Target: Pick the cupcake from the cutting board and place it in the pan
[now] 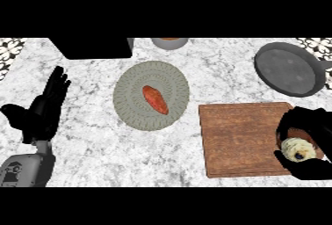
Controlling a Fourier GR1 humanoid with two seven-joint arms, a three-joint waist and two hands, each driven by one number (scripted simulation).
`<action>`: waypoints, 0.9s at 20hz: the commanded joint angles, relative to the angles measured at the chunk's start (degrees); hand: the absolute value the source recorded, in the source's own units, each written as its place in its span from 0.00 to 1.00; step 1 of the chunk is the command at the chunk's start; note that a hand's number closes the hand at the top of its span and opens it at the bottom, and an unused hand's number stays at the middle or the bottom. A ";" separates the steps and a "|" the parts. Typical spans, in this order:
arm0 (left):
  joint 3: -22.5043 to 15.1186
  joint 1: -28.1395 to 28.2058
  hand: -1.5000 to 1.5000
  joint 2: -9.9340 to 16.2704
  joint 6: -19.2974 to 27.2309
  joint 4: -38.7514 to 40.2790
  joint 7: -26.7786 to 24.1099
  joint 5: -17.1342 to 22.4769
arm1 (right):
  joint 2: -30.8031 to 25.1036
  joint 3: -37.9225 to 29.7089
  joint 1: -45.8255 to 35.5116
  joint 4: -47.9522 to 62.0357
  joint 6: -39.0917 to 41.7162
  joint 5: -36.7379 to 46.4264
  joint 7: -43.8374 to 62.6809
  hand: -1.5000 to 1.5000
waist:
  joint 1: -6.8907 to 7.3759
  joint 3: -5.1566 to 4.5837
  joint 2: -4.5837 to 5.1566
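Cupcake (298,150): at the right end of the cutting board (243,138), pale frosted top facing up, roughly round, so no long axis to line up with.

Right hand (310,145): curled round the cupcake, black fingers arcing over its far side and thumb side closing below; seems to be grasping it already, though contact under the fingers is hidden.

Left hand (45,107): open, fingers straight and pointing up, resting at the left edge of the counter; well apart from board and pan.

Pan (290,69): dark grey, round, bare inside, handle running off toward the right edge; up and slightly left of the cupcake in the head view, beyond the board's far right corner.

Key relation: cupcake inside the right hand, pan straight ahead of that same hand and near it; left hand far off on the opposite side, so the right is the arm to carry.

Step in hand: probably the grasp closing or just complete, lift not yet evident.

Next move: likely a lift clear of the board, then forward travel over the pan's near rim before release.

Other things: grey plate (151,95) with a reddish oblong food item (155,99) at centre, left of the board, outside the path.
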 commanded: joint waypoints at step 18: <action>-3.01 -3.52 0.50 -2.59 -1.41 0.12 1.41 -1.33 | -8.26 -19.74 -35.40 57.88 -5.84 -7.88 -12.29 1.00 | 4.98 0.26 1.58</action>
